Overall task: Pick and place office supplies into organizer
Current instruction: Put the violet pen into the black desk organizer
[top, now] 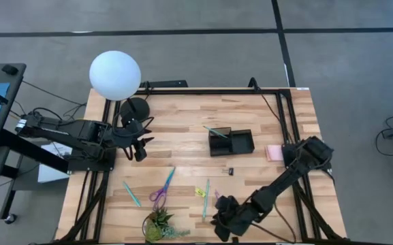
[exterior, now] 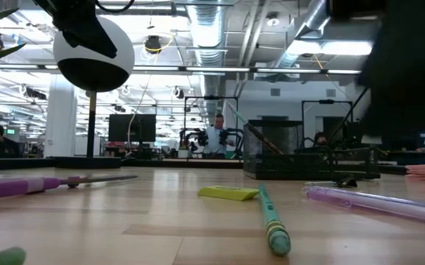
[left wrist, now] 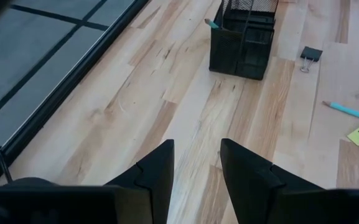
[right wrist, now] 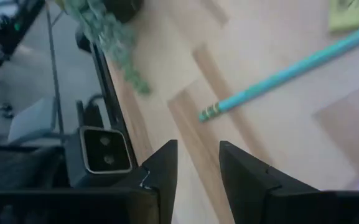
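The worktop (top: 182,136) fills the middle of the high view, its supplies scattered along the lower edge, seemingly laid out apart so each can be taken singly. The left gripper (top: 140,144) waits at the left of the frame, fingers apart and holding nothing. The right gripper (top: 225,221) hangs low at the lower centre beside the loose pens, its fingers standing a narrow gap apart with nothing between them; I judge it is lining up on a pen. The organizer (top: 230,141) sits right of centre, one teal pen (top: 214,131) already leaning from its taller compartment. The scissors (top: 163,186) lie diagonally, blades toward the upper right. Another teal pen (top: 206,199) lies nearly vertical, just left of the right gripper. A yellow piece (top: 199,192) lies beside it.
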### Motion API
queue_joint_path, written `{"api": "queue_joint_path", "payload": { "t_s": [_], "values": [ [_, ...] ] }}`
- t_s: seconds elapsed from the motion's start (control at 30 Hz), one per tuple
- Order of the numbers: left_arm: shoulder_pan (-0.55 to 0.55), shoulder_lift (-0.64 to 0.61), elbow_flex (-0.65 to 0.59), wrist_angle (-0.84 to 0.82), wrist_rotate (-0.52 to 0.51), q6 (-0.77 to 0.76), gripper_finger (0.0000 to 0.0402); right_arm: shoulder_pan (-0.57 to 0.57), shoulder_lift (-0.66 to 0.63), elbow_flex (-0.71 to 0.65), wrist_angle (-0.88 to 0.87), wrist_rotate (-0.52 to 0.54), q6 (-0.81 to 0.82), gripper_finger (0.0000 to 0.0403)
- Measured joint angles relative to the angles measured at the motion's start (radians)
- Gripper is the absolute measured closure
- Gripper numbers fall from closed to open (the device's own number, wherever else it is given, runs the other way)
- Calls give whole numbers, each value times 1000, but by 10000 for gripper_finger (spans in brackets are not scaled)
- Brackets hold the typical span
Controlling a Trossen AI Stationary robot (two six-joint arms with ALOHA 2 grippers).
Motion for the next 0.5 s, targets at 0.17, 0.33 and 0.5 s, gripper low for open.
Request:
{"api": "queue_joint_path", "payload": {
  "t_s": [0.17, 0.33, 0.5],
  "values": [
    [0, 0, 0, 0, 0, 0, 274, -13, 17, 0, -14, -92, 2, 307],
    [0, 0, 0, 0, 0, 0, 274, -4, -39, 1, -224, -108, 52, 324],
    [0, 0, 0, -1, -3, 1, 274, -7, -68, 1, -365, -109, 79, 331]
  ]
}}
